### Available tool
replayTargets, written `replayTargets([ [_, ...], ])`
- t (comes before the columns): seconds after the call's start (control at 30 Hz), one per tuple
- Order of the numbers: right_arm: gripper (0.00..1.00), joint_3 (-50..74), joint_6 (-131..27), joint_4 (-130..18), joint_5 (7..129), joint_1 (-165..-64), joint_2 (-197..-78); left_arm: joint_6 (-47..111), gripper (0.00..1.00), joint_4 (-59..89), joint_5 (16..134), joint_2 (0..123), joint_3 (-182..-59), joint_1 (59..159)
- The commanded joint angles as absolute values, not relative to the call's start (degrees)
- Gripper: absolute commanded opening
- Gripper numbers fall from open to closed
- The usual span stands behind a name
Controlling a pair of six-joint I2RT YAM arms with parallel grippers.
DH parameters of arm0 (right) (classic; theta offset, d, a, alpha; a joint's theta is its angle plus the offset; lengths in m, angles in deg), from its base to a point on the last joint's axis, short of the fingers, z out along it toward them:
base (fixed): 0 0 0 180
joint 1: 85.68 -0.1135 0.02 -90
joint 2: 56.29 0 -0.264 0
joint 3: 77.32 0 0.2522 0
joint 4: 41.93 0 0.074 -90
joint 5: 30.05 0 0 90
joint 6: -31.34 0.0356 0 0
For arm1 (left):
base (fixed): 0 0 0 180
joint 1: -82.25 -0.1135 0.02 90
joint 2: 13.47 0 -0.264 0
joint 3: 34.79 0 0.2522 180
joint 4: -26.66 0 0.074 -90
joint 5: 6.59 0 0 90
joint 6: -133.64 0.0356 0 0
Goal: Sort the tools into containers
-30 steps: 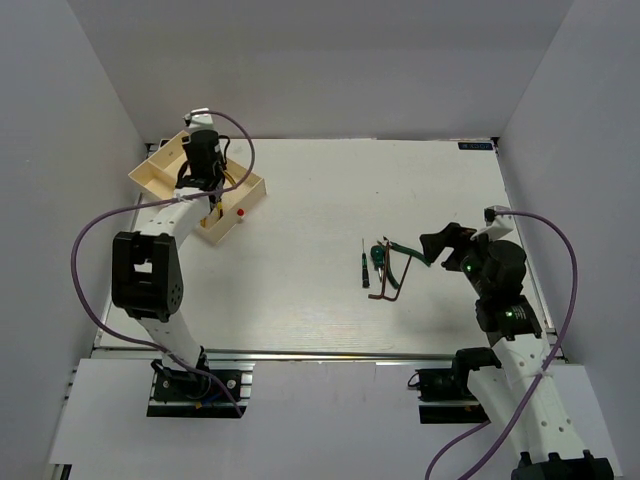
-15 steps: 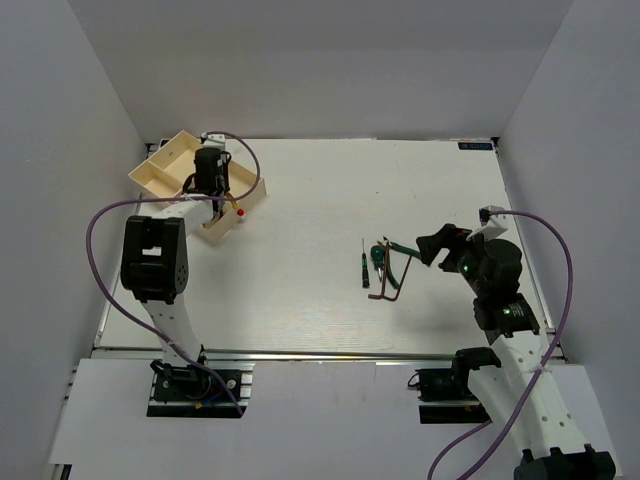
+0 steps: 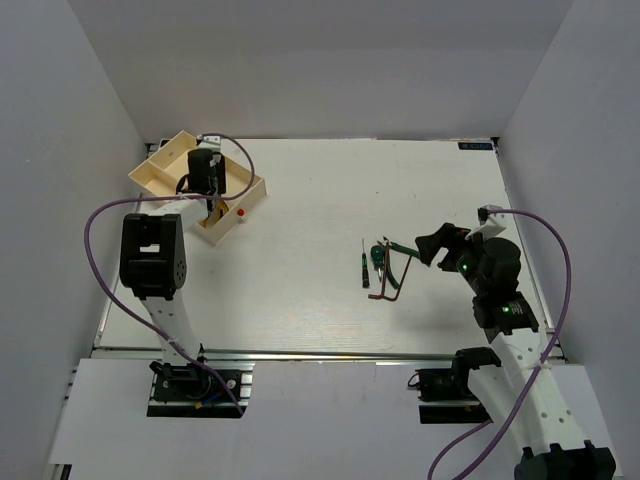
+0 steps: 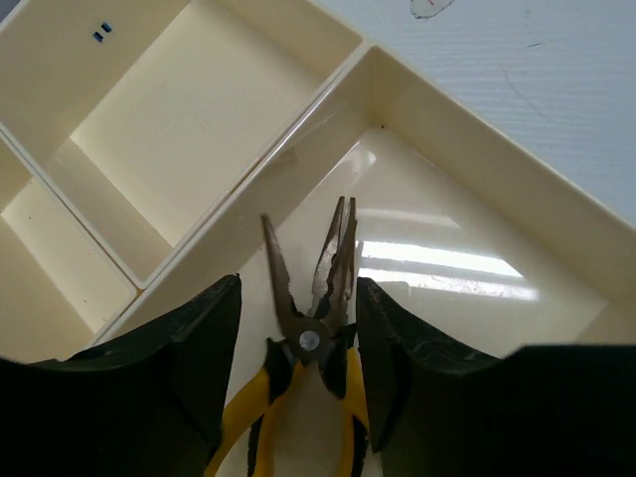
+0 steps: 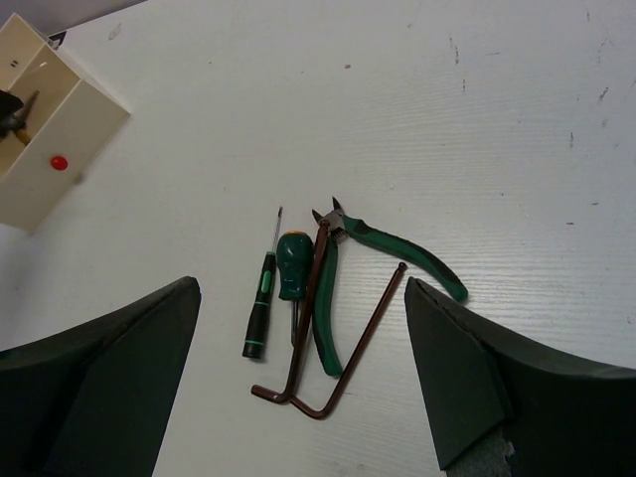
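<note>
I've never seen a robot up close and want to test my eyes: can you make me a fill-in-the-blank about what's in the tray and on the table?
1. The long-nosed pliers in the cream tray have ___ handles.
2. The side cutters on the white table have ___ handles.
3. The tiny knob by the tray is ___.
4. The side cutters lie closer to the ___ arm.

Missing words: yellow, green, red, right.
</note>
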State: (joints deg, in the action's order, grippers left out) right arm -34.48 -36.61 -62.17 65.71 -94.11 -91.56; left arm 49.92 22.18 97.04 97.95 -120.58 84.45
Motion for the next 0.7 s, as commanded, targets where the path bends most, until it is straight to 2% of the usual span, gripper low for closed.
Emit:
replayTargets([
  [0.0,0.89,-34.7,-36.9,-59.6,66.3,-94.2,-91.4,48.3,0.61,23.3,94.2,94.0,-122.2,85.0],
  [0.13,0.89,-34.4,-36.8,-60.2,66.1,-94.2,-92.2,46.9,0.73,22.2,92.2,91.1,-123.3,86.0],
  [0.23,0.89,-33.5,-36.9,-61.1,65.9,-94.2,-93.2,42.2,0.78,19.9,90.0,89.4,-124.8,86.0],
  [0.33,0.89,-33.4,-36.8,-61.6,65.1,-94.2,-94.1,36.8,0.96,17.0,85.6,85.9,-125.2,86.6],
  [0.5,0.82,-32.6,-36.8,-63.0,64.8,-94.2,-97.1,29.1,0.98,7.7,80.9,79.4,-124.8,87.7],
  [0.67,0.62,-30.3,-36.8,-65.1,62.9,-94.3,-104.1,22.7,0.98,-8.9,78.8,73.0,-124.6,87.7],
])
